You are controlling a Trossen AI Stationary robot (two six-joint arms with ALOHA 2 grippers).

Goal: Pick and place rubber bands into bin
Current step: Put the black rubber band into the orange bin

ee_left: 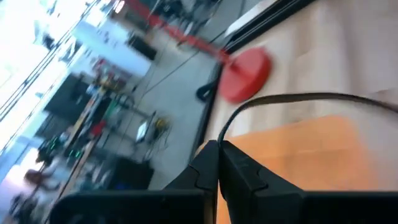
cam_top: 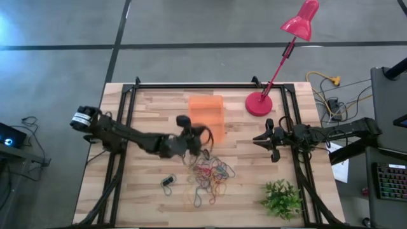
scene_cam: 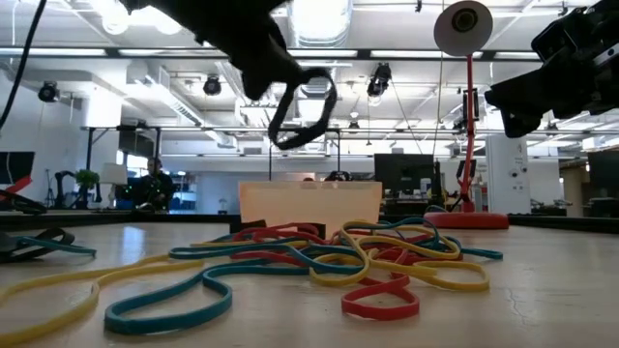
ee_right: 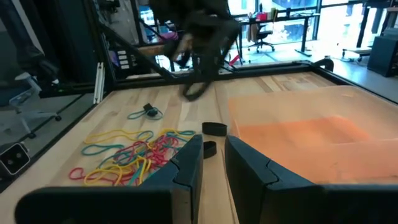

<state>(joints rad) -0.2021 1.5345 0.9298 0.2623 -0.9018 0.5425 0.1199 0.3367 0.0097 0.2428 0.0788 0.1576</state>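
A heap of rubber bands [cam_top: 210, 175] in red, yellow, green and blue lies on the wooden table, just near of the translucent orange bin [cam_top: 206, 114]. My left gripper [cam_top: 193, 138] comes in from the table's left. It hovers above the heap's far edge, close to the bin's near wall [scene_cam: 309, 205], and is shut on a black rubber band [scene_cam: 305, 106]. My right gripper [cam_top: 257, 138] waits at the table's right with its fingers [ee_right: 186, 163] apart and nothing between them. My left gripper pinches one spot of the black rubber band's loop [ee_left: 221, 138] between its two shut fingertips. The fingers come from the table's left, about level. The rest of the loop [scene_cam: 324, 111] hangs slack below and beyond the fingertips, clear of the table and heap.
A red lamp's round base [cam_top: 259, 103] stands right of the bin, its stem leaning up to the shade [cam_top: 301, 19]. A small green plant [cam_top: 280, 198] sits at the near right. A few loose bands [cam_top: 167, 181] lie left of the heap, and a black one [ee_right: 214, 129] lies near the bin.
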